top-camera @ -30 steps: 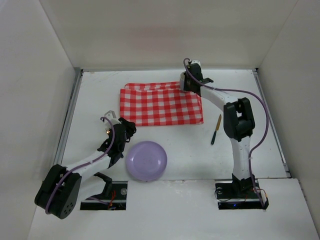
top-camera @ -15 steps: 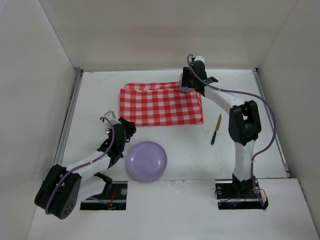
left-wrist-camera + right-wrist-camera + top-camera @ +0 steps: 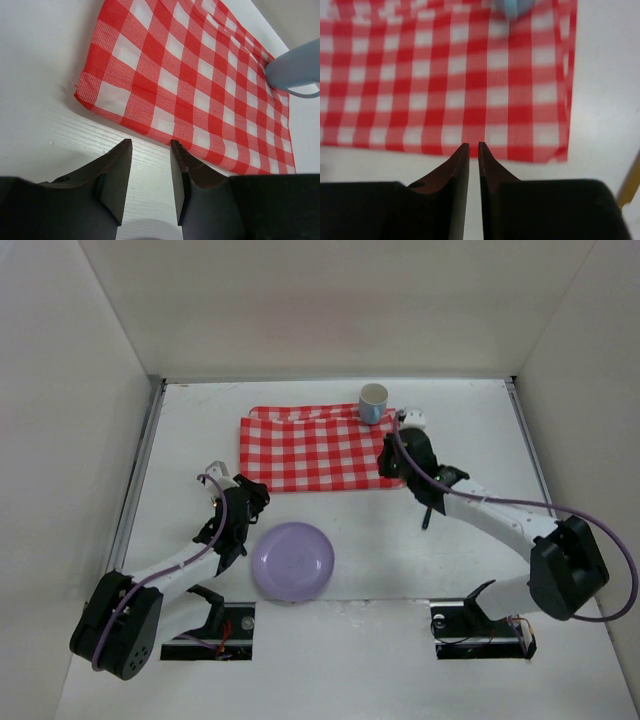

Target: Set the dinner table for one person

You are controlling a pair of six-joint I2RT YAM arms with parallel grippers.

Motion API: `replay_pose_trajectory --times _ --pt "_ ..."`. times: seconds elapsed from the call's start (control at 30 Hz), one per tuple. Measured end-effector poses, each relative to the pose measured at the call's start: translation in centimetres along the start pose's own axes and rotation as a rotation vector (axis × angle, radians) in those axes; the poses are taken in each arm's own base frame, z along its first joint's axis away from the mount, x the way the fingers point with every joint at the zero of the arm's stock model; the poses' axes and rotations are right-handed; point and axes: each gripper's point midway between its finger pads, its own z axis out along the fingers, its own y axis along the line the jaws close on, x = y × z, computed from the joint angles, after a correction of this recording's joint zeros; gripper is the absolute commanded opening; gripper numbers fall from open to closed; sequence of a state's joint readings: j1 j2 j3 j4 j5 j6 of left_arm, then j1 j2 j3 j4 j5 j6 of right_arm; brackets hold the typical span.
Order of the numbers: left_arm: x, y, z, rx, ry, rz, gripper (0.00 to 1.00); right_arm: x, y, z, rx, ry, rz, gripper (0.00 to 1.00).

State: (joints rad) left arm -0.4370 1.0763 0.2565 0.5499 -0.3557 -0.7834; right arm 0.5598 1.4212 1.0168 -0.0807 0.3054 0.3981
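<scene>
A red-and-white checked cloth (image 3: 320, 448) lies at the back middle of the white dinner table (image 3: 190, 440). A light blue cup (image 3: 374, 402) stands upright on the cloth's far right corner. A lilac plate (image 3: 292, 561) sits near the front, off the cloth. My left gripper (image 3: 245, 490) is open and empty, just left of the plate and short of the cloth's near left corner (image 3: 100, 95). My right gripper (image 3: 392, 462) is shut and empty, above the cloth's near right edge (image 3: 520, 145). The cup also shows in the left wrist view (image 3: 297, 67).
A thin utensil with a dark handle and a yellow blade (image 3: 427, 518) lies right of the cloth, partly under my right arm; its blade shows in the right wrist view (image 3: 631, 182). Grey rails (image 3: 140, 470) run along both side edges. White walls enclose the table.
My right gripper has let go of the cup at the cloth's far right corner and pulled back toward the near right edge, the gripper now higher. The left arm has barely moved.
</scene>
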Motion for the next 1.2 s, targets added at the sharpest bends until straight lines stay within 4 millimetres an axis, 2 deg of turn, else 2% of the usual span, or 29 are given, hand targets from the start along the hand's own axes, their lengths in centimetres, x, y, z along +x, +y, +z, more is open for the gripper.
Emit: replay_pose_trajectory --times 0.07,0.13,0.17,0.23,0.27,0.33,0.47,0.57,0.77,0.83,1.03,1.2 --pt "0.0 0.0 0.0 0.0 0.0 0.0 0.34 5.1 -0.7 -1.1 0.011 0.084 0.019 0.16" --pt "0.1 -0.1 0.0 0.002 0.001 -0.001 0.34 8.9 -3.3 -2.0 0.084 0.15 0.068 0.21" --pt "0.1 -0.1 -0.1 0.004 0.003 -0.001 0.34 10.4 -5.2 -2.5 0.143 0.172 0.104 0.25" --pt "0.4 -0.4 -0.2 0.012 0.011 0.001 0.34 11.7 -8.7 -3.2 0.271 0.183 0.174 0.28" --pt "0.6 -0.6 -0.2 0.018 0.015 0.002 0.34 11.9 -10.4 -3.6 0.339 0.176 0.21 0.29" --pt "0.8 -0.8 -0.4 0.027 0.022 0.005 0.34 11.7 -12.4 -4.1 0.428 0.152 0.253 0.31" --pt "0.8 -1.3 -0.6 0.046 0.026 -0.004 0.34 11.8 -13.9 -4.7 0.505 0.148 0.269 0.33" --pt "0.1 -2.0 -0.9 0.073 0.013 -0.026 0.34 12.6 -14.5 -4.6 0.547 0.186 0.248 0.33" --pt "-1.2 -2.8 -1.5 0.108 -0.013 -0.062 0.35 14.7 -16.7 -4.6 0.63 0.275 0.205 0.41" --pt "-1.2 -2.8 -1.5 0.109 -0.014 -0.067 0.35 15.1 -17.1 -4.6 0.641 0.295 0.192 0.42" --pt "-0.7 -2.8 -1.5 0.109 0.008 -0.071 0.35 15.8 -16.7 -4.3 0.606 0.342 0.166 0.42" --pt "-0.4 -2.7 -1.4 0.106 0.018 -0.072 0.35 14.6 -16.3 -4.5 0.58 0.309 0.168 0.4"
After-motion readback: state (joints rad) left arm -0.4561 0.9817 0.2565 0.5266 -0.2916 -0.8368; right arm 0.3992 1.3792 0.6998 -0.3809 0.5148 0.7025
